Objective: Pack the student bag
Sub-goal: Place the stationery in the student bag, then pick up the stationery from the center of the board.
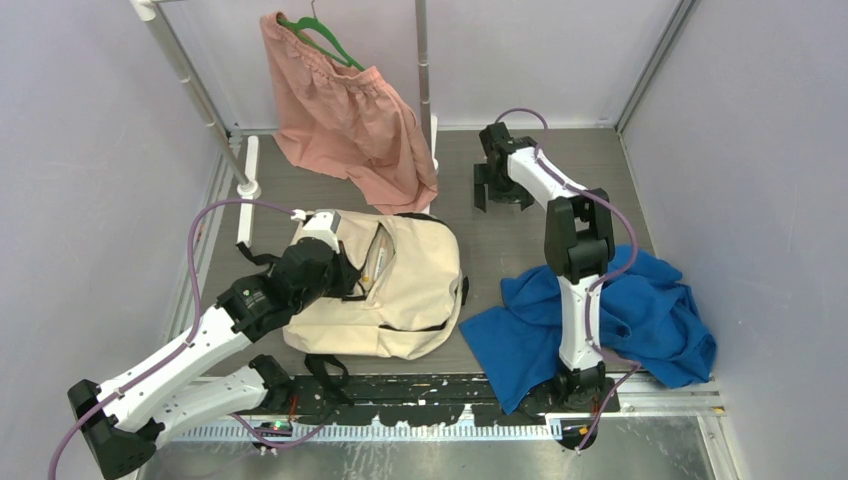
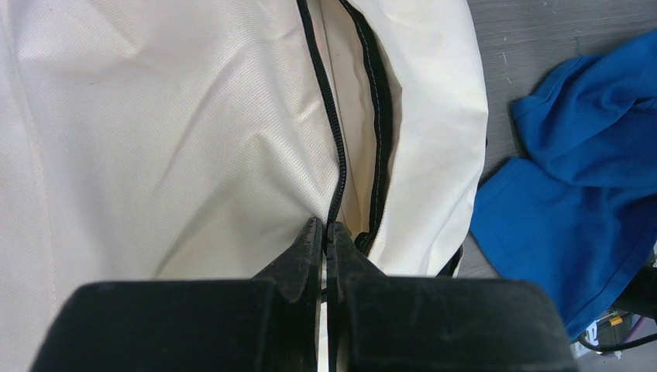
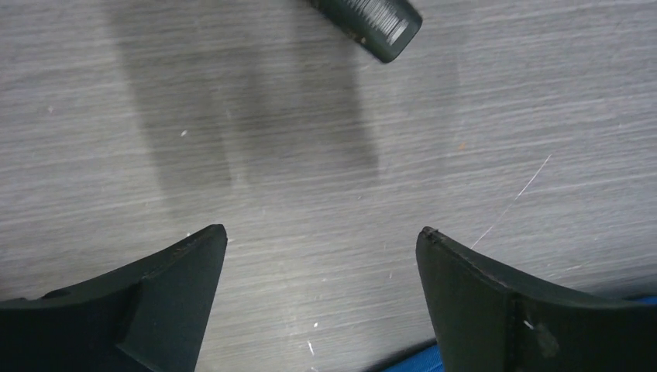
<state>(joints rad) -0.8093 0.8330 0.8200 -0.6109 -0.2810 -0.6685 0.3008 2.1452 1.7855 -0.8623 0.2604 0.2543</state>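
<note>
The cream student bag (image 1: 420, 290) lies flat on the grey table, its black main zipper (image 2: 335, 132) partly open. My left gripper (image 1: 358, 272) rests on the bag's left half and is shut on the edge of the zipper opening; in the left wrist view the closed fingertips (image 2: 324, 226) pinch the black zipper tape and cream fabric (image 2: 155, 132). My right gripper (image 1: 497, 188) is open and empty at the back of the table, right of the bag. In the right wrist view its spread fingers (image 3: 321, 232) hover over bare table.
A blue cloth (image 1: 650, 310) lies crumpled around the right arm's base, also in the left wrist view (image 2: 581, 170). A pink garment (image 1: 350, 120) on a green hanger (image 1: 320, 38) hangs behind the bag. A dark ribbed cylinder (image 3: 372, 22) lies ahead of the right gripper.
</note>
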